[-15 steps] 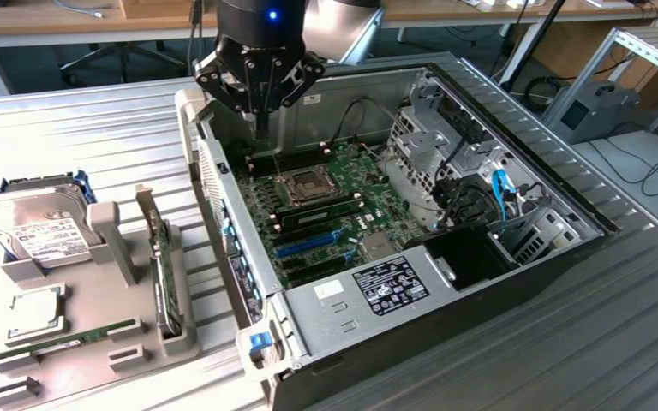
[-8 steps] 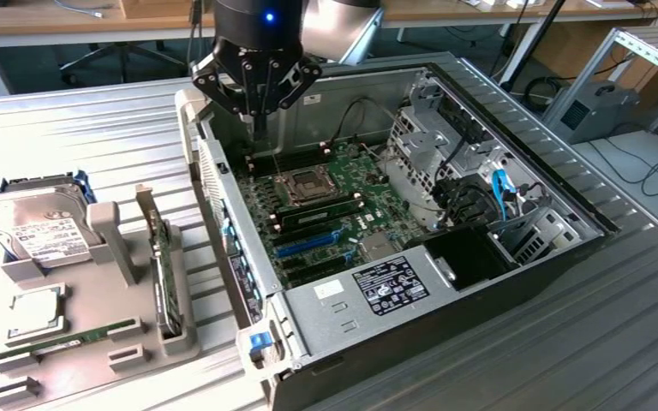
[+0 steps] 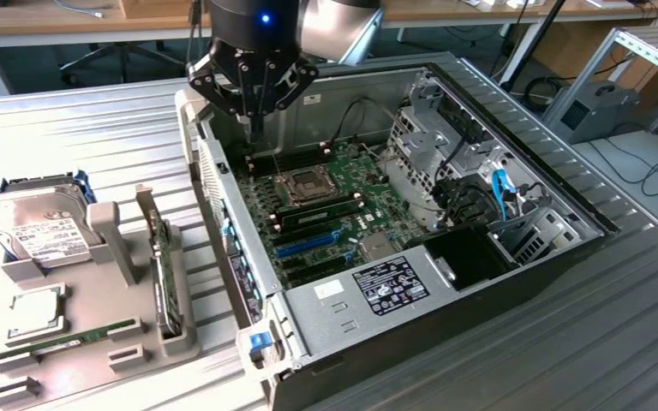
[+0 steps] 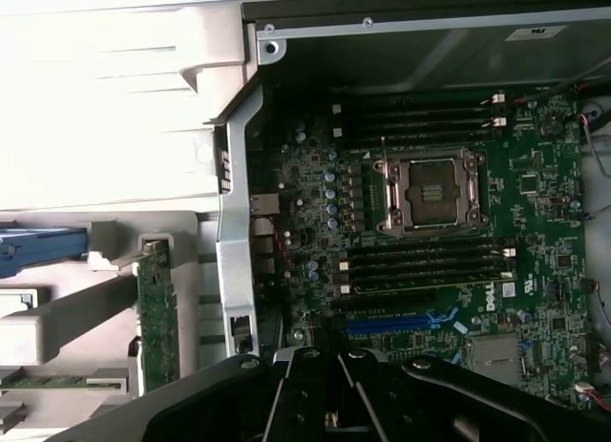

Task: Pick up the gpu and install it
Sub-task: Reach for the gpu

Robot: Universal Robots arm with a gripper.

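1. The gpu (image 3: 167, 282), a thin green circuit card, stands outside the open black computer case (image 3: 455, 342).
2. A grey plastic tray (image 3: 106, 295) holds it on edge, at the exterior view's left.
3. The black gripper (image 3: 254, 111), fingers together and empty, hovers over the case, well apart from the card; pickup seems unstarted, needing parted fingers.

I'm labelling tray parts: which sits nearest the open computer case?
The gpu, the thin card standing on edge at the tray's side by the case; the hard drive, processor and memory stick sit farther to the exterior view's left.
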